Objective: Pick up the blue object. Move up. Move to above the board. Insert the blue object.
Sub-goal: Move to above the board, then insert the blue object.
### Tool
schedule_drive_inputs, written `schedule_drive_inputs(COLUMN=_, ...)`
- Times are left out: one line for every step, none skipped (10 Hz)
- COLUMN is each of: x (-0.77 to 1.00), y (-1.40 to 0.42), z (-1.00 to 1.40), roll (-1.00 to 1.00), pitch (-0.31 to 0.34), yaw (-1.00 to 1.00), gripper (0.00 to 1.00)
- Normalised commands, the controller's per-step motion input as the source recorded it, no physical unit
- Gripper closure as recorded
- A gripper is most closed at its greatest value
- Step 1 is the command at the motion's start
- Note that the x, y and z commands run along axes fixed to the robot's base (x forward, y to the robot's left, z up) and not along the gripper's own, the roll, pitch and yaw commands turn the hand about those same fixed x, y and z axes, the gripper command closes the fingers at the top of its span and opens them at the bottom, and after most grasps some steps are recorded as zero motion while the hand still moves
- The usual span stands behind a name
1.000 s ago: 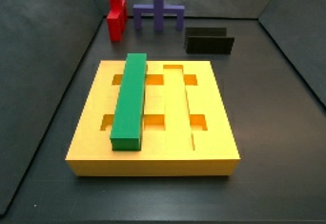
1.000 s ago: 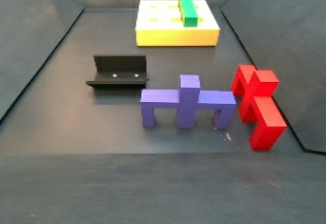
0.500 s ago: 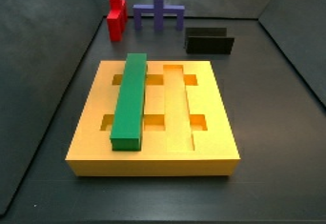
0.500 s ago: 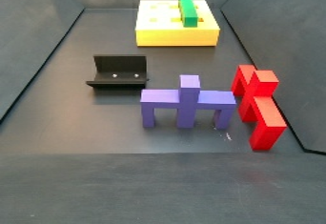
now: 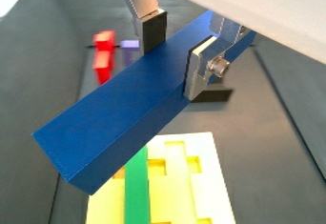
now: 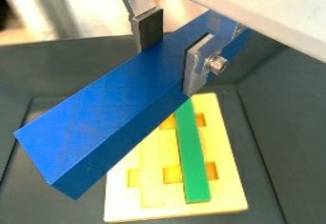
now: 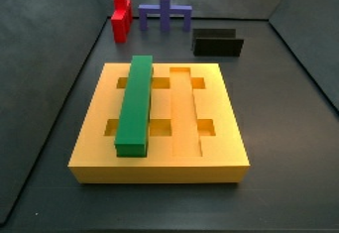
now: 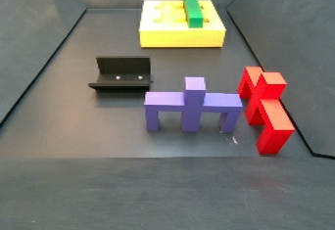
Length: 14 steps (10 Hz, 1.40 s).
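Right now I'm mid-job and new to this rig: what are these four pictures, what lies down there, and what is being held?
Two cameras ride on the arm's wrist; two stand beside the table. In both wrist views the gripper, two silver fingers with dark pads, is shut on the blue object, a long bar held high above the board. The side views show only the floor, with no arm in them. There the yellow board carries a green bar in one groove. Apart from it stand the dark fixture, a purple-blue cross piece and a red piece.
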Motion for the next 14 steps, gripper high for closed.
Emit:
schedule_drive_inputs(x=0.06, y=-0.1, z=0.04, roll=0.02, pitch=0.108, yaw=1.0, gripper=1.0)
schedule_drive_inputs(x=0.05, y=-0.07, z=0.03, roll=0.03, pitch=0.12, yaw=1.0, gripper=1.0)
schedule_drive_inputs(x=0.06, y=-0.05, z=0.03, roll=0.03, pitch=0.127, yaw=1.0, gripper=1.0)
schedule_drive_inputs(x=0.06, y=-0.04, z=0.03, roll=0.04, pitch=0.147, yaw=1.0, gripper=1.0)
schedule_drive_inputs(x=0.06, y=-0.04, z=0.03, roll=0.04, pitch=0.17, yaw=1.0, gripper=1.0)
schedule_drive_inputs(x=0.07, y=-0.04, z=0.03, roll=0.05, pitch=0.196, yaw=1.0, gripper=1.0)
schedule_drive_inputs(x=0.07, y=-0.03, z=0.03, roll=0.06, pitch=0.237, yaw=1.0, gripper=1.0)
schedule_drive_inputs(x=0.08, y=-0.03, z=0.02, roll=0.07, pitch=0.274, yaw=1.0, gripper=1.0)
schedule_drive_inputs(x=0.08, y=-0.03, z=0.02, roll=0.07, pitch=0.262, yaw=0.84, gripper=1.0)
schedule_drive_inputs(x=0.08, y=-0.03, z=0.03, roll=0.07, pitch=0.212, yaw=0.49, gripper=1.0)
schedule_drive_inputs(x=0.07, y=-0.03, z=0.03, roll=0.06, pitch=0.173, yaw=0.3, gripper=1.0)
schedule_drive_inputs(x=0.1, y=-0.62, z=-0.95, roll=-0.04, pitch=-0.083, yaw=-0.09, gripper=1.0)
schedule_drive_inputs(x=0.12, y=-0.65, z=-0.89, roll=-0.07, pitch=-0.091, yaw=-0.11, gripper=1.0)
schedule_drive_inputs(x=0.1, y=-0.68, z=-0.77, roll=-0.09, pitch=-0.133, yaw=-0.13, gripper=1.0)
